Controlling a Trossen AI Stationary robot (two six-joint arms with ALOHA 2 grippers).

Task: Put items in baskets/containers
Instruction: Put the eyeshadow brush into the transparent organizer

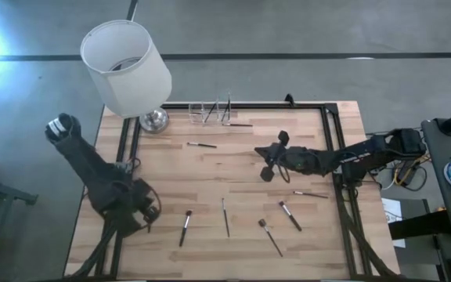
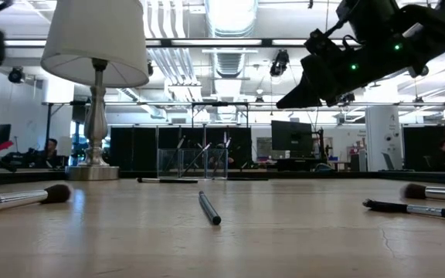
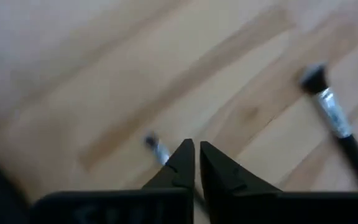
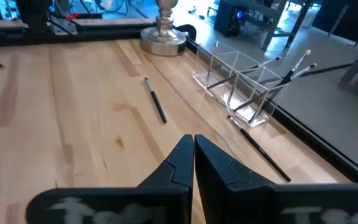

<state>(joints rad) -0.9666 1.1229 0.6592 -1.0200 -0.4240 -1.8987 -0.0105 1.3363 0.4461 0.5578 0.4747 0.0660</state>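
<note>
We see ceiling lights [image 2: 230, 14] glaring overhead, a bright flare at the high view's left edge, and a badly blurred left wrist view.

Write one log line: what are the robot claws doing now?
left claw: shut, empty | right claw: shut, empty | brushes: on table | holder: some brushes

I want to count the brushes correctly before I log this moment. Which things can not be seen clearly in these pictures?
- Brushes inside the clear holder: high view, too small to count; right wrist view shows a few, overlapping.
- Thin brush ahead of the left gripper: left wrist view, blurred, its handle hidden by the shut fingers.
- Brush near the lamp: low view, handle cut off by the picture's edge.
- Right gripper: shut, holding nothing visible.
</note>
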